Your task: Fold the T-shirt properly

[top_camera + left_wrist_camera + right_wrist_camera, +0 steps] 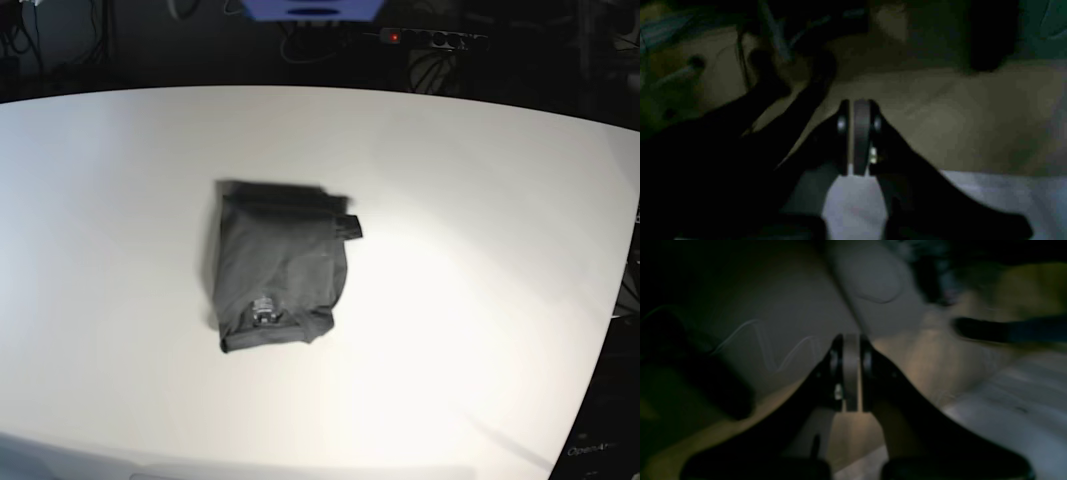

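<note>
The T-shirt [280,265] lies folded into a compact bundle near the middle of the white surface [480,250], well apart from both arms. The left claw [860,136] and the right claw [850,373] are each pressed together, pinching nothing. The bundle looks slightly uneven at its far edge, so loose layers might spring open if nudged.

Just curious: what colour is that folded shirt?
Dark grey T-shirt, with a small light mark; the base view shows it best.
</note>
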Controlling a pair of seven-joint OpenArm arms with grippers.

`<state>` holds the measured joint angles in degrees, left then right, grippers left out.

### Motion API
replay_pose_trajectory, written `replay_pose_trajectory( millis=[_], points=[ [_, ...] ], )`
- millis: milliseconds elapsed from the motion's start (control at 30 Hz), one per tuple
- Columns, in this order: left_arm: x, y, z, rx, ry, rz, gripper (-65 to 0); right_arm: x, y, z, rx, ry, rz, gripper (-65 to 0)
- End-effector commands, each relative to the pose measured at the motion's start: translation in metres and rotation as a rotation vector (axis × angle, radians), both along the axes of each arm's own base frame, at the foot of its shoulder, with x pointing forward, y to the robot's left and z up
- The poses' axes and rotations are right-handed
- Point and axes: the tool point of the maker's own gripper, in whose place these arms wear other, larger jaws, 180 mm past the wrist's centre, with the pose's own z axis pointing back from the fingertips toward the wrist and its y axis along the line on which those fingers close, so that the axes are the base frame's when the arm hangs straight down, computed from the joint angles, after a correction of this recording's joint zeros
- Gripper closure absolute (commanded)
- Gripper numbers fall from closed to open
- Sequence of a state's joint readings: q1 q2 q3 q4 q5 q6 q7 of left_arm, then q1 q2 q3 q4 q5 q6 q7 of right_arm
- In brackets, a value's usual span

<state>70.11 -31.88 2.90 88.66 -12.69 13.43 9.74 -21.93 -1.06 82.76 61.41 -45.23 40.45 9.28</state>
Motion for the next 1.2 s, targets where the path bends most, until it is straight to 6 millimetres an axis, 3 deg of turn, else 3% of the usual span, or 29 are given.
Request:
replay_pose_trajectory(
  millis=[0,100,233,367,667,800,967,1067,1167],
  points=[
    [0.004,0.001,-0.005,-0.008,-0.013,-0.011,-2.2,-0.004,-0.012,0.003,-0.023,0.001,-0.016,-0.3],
    [0.000,-0.009,-0.036,-0.089,0.027,0.012,-2.2,0.001,0.000,-0.025,0.074,0.027,0.006,-0.3],
    [0.001,-0.022,-0.070,-0.165,0.063,0.048,-2.2,0.004,0.016,-0.045,0.150,-0.020,0.019,-0.3],
    [0.024,-0.021,-0.098,-0.192,0.040,0.074,-2.2,0.010,0.028,-0.058,0.211,-0.032,0.032,-0.3],
    [0.058,-0.037,-0.152,-0.332,0.003,0.187,-2.2,0.031,0.102,-0.105,0.510,0.003,0.101,-0.3],
    [0.067,-0.053,-0.169,-0.415,-0.037,0.272,-2.2,0.047,0.140,-0.116,0.654,0.038,0.203,-0.3],
    [0.083,-0.086,-0.179,-0.470,-0.100,0.290,-2.2,0.065,0.143,-0.131,0.547,0.098,0.314,-0.3],
    [0.118,-0.107,-0.182,-0.511,-0.168,0.292,-2.2,0.074,0.148,-0.137,0.503,0.094,0.320,-0.3],
    [0.128,-0.111,-0.182,-0.520,-0.184,0.294,-2.2,0.092,0.152,-0.138,0.499,0.057,0.328,-0.3]
  ],
)
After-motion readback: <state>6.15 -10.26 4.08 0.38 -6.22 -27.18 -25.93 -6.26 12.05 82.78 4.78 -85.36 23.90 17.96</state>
